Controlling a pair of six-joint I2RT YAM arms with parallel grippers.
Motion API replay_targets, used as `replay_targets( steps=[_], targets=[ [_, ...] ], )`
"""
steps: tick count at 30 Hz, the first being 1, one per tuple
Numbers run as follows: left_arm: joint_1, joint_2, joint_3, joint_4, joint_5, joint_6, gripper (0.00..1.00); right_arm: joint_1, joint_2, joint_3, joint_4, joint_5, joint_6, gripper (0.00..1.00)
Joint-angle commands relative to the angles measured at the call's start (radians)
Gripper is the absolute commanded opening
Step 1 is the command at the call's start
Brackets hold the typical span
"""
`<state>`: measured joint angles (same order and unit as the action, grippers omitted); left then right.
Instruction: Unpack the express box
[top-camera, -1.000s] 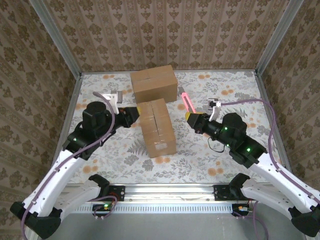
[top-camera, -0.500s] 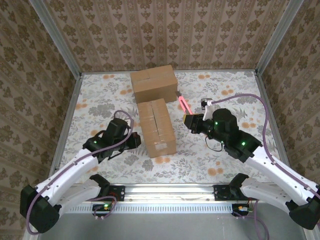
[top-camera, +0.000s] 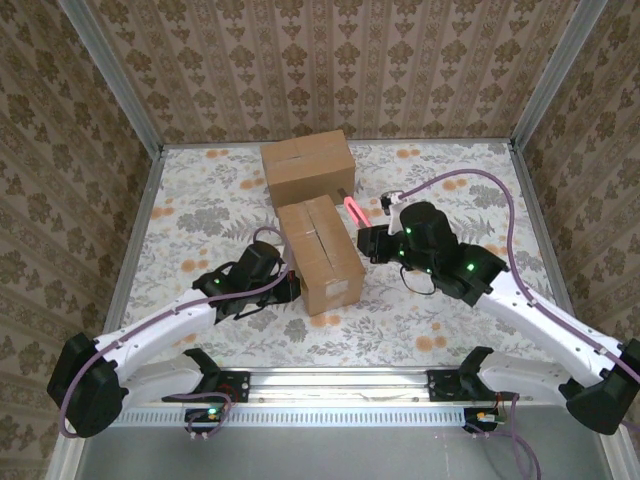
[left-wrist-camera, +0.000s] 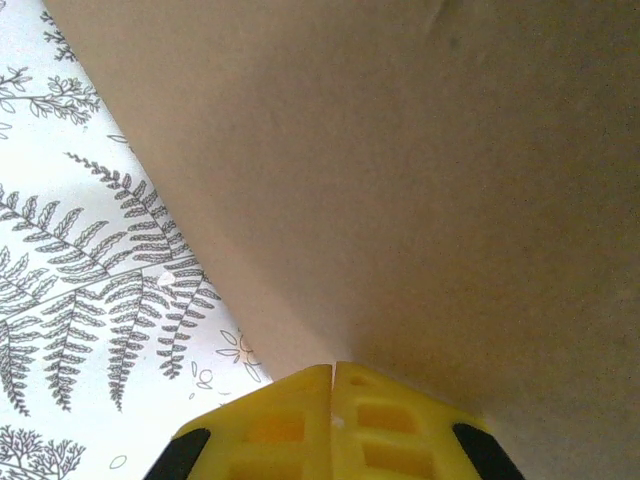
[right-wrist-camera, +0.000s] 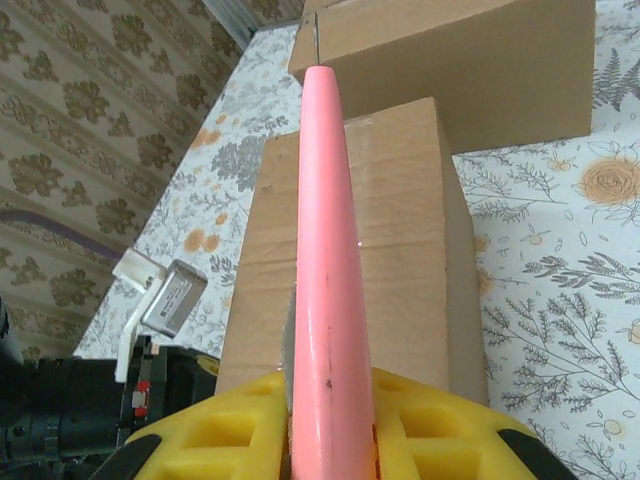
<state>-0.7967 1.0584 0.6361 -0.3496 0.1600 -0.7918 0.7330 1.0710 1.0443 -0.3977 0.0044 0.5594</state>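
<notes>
Box: taped cardboard box (top-camera: 320, 255), on worktop (top-camera: 200, 200).
Left gripper (left-wrist-camera: 333, 380): closed, holding nothing, bracing the box's left side.
Right gripper (right-wrist-camera: 330, 390): clamped on pink cutter (right-wrist-camera: 322, 200), right of box; run its tip shallow along the seam.

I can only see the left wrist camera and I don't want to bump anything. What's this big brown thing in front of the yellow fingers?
Observer: That's the near cardboard box. The left gripper is shut against its left side.
Operator: What's the other arm doing?
Observer: The right gripper grips a pink tool, aimed toward that box's far end.
Operator: Is there only one box?
Observer: No, a second box sits behind it, farther from the arms.
</notes>
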Motion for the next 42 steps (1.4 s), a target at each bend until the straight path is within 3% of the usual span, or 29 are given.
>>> replay_targets(
  steps=[1, 22, 25, 30, 36, 42],
  targets=[
    [-0.008, -0.023, 0.015, 0.026, 0.000, -0.014, 0.00, 0.012, 0.035, 0.064, -0.072, -0.003, -0.063, 0.00],
    [-0.132, 0.058, 0.023, 0.198, -0.007, -0.102, 0.00, 0.012, 0.205, 0.327, -0.340, -0.042, -0.274, 0.00],
    [-0.135, 0.047, 0.039, 0.164, -0.012, -0.095, 0.00, 0.012, 0.236, 0.373, -0.394, -0.043, -0.318, 0.00],
    [-0.133, -0.034, 0.106, -0.062, -0.065, -0.046, 0.00, 0.012, 0.299, 0.467, -0.484, -0.038, -0.392, 0.00],
    [-0.068, -0.139, 0.197, -0.309, -0.069, 0.013, 0.04, 0.012, 0.418, 0.578, -0.549, -0.017, -0.388, 0.00],
    [0.150, -0.178, 0.208, -0.255, 0.079, 0.034, 0.11, 0.025, 0.494, 0.626, -0.534, 0.019, -0.339, 0.00]
  ],
)
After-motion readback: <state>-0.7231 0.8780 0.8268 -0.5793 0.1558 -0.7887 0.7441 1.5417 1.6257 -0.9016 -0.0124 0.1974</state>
